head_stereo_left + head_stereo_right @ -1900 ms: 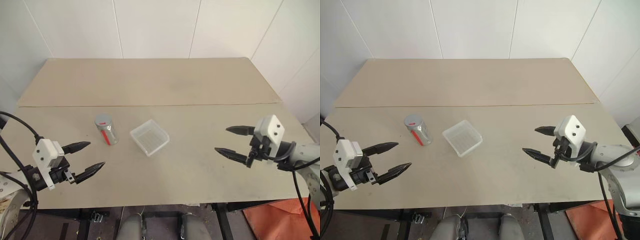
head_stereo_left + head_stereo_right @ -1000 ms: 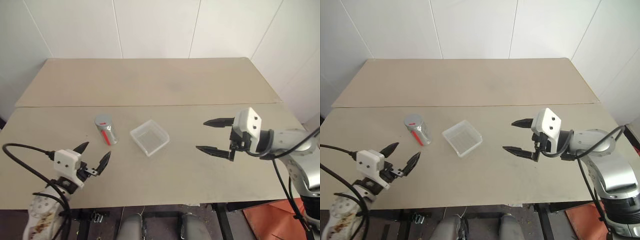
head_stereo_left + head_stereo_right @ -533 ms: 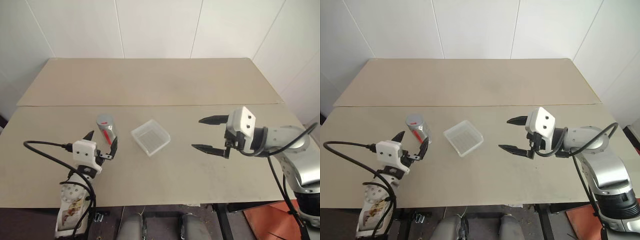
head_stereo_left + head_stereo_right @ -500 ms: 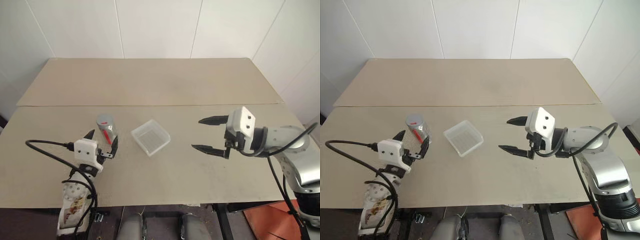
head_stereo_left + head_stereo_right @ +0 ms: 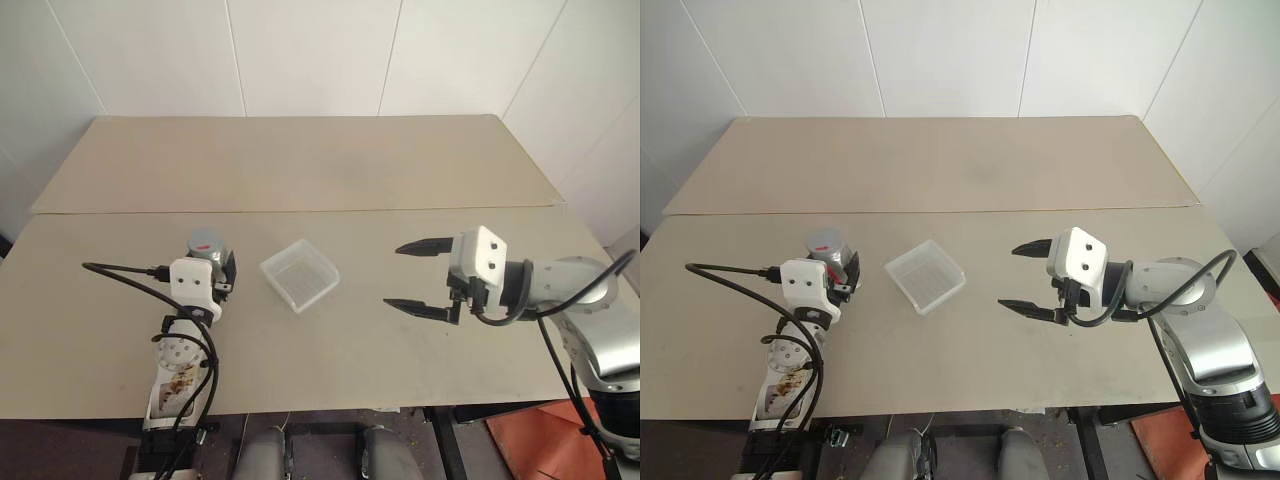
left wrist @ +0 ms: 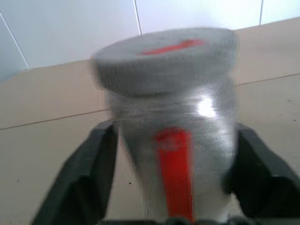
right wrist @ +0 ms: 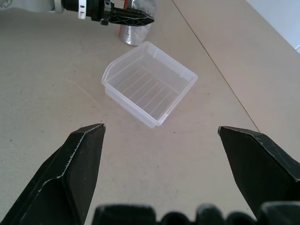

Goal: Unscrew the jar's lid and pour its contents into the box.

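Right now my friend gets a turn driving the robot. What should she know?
Left gripper: jaws on either side of the jar, closing on its body.
Right gripper: jaws wide open, empty, hanging right of the box.
Jar stands upright on the table, lid on. The box beside it is empty.
Done: reached the jar.
Still to do: finish the grip, unscrew the lid, pour.
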